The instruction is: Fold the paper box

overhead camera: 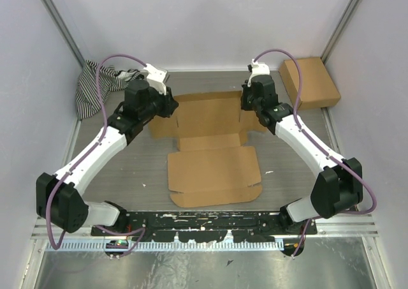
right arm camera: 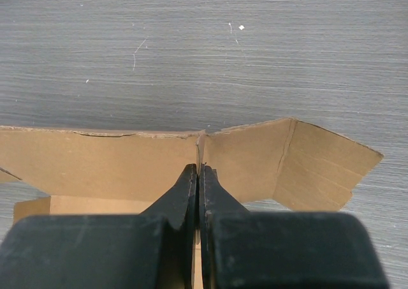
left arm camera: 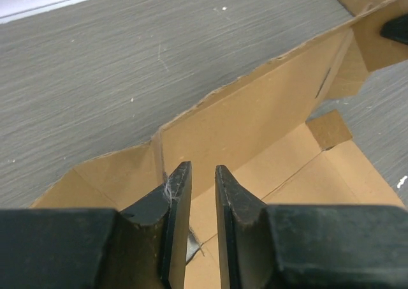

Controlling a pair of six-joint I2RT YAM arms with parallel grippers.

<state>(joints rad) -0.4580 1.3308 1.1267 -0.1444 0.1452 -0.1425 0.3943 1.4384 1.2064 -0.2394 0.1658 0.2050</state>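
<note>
The paper box [overhead camera: 213, 171] is a brown die-cut sheet lying mid-table, its far part raised into a wall. My left gripper [overhead camera: 172, 104] is at the far left corner. In the left wrist view [left arm camera: 203, 168] its jaws stand a narrow gap apart over the box floor, just in front of the upright back wall [left arm camera: 255, 117], and I see nothing between them. My right gripper [overhead camera: 244, 102] is at the far right corner. In the right wrist view [right arm camera: 198, 168] it is shut on a thin upright cardboard flap at the wall's fold [right arm camera: 95, 161].
A smaller ready-made brown box [overhead camera: 310, 81] lies at the back right. A black-and-white striped cloth [overhead camera: 95, 85] is bunched at the back left by the wall. Grey table [right arm camera: 191, 46] lies beyond the box wall. Frame rails line both sides.
</note>
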